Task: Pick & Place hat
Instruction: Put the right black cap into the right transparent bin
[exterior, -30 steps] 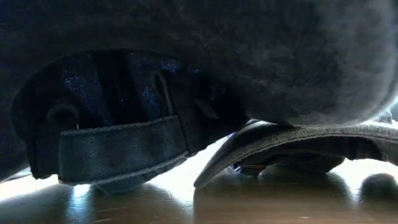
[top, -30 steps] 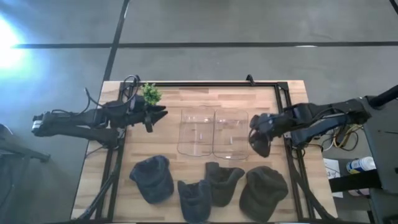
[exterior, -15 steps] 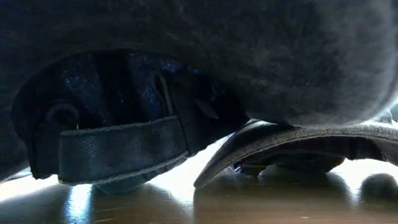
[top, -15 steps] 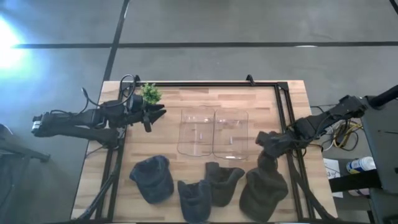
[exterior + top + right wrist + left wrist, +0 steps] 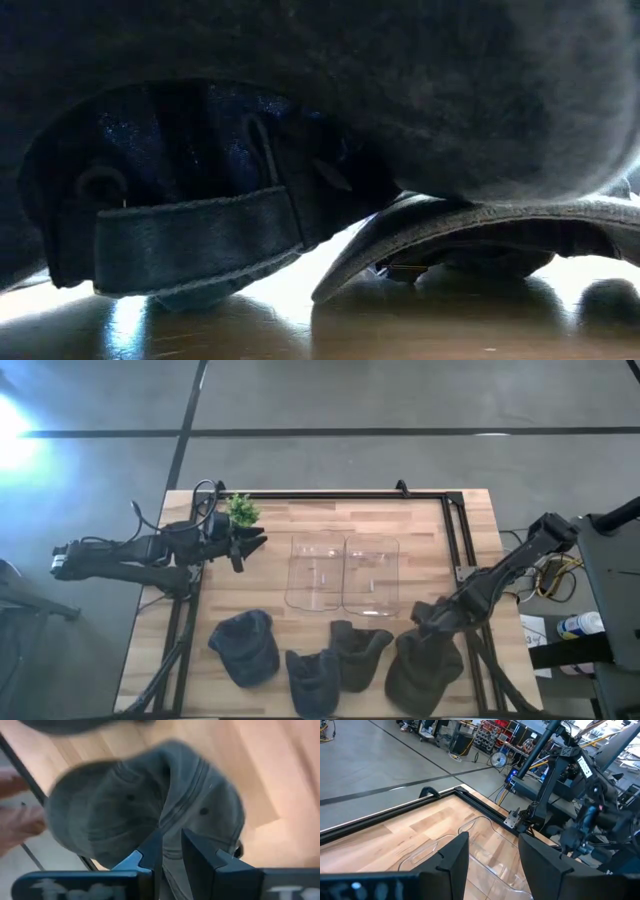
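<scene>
Hats (image 5: 425, 670) on table (image 5: 330, 520), bins (image 5: 343, 572) unfilled

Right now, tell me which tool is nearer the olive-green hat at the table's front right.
Right. The right tool hangs directly over the olive-green hat, at its back edge. The left tool waits across the table by the small plant.
</scene>
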You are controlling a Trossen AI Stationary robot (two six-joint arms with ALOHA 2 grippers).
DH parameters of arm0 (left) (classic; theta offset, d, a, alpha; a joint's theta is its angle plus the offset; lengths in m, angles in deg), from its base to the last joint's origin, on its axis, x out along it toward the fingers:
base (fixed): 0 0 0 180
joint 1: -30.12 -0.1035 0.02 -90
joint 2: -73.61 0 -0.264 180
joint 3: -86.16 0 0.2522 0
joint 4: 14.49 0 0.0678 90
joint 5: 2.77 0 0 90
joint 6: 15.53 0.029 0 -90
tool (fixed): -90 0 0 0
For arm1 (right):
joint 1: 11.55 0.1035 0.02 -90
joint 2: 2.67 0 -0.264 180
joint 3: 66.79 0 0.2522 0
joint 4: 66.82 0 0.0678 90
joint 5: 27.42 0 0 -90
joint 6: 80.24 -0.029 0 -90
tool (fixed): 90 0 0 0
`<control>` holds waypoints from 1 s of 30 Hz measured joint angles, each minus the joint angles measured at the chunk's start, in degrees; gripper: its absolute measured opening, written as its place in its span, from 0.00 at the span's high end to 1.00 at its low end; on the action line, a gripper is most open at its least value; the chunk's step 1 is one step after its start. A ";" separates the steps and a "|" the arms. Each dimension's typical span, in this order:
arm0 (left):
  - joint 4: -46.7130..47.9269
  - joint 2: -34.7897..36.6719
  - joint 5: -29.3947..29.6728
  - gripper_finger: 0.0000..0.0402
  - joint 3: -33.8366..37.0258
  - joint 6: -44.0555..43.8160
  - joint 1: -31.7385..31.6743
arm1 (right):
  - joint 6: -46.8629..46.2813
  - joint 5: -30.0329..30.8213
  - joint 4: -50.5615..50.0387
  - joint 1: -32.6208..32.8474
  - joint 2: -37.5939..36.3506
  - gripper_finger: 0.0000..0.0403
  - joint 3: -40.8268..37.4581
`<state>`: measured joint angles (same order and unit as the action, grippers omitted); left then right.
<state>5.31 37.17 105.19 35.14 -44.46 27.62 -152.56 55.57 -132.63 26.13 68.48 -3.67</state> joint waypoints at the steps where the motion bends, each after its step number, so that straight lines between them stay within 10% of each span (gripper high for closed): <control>1: 0.00 0.00 0.00 0.59 0.00 0.00 0.00 | -0.68 -0.84 0.20 0.60 0.92 0.83 -0.29; 30: -0.09 0.00 -0.09 0.59 -0.22 -0.11 0.00 | 0.27 -6.85 4.09 4.80 17.21 0.91 -1.13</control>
<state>5.22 37.17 105.10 34.92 -44.56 27.62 -152.29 48.72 -128.55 30.93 85.69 -4.81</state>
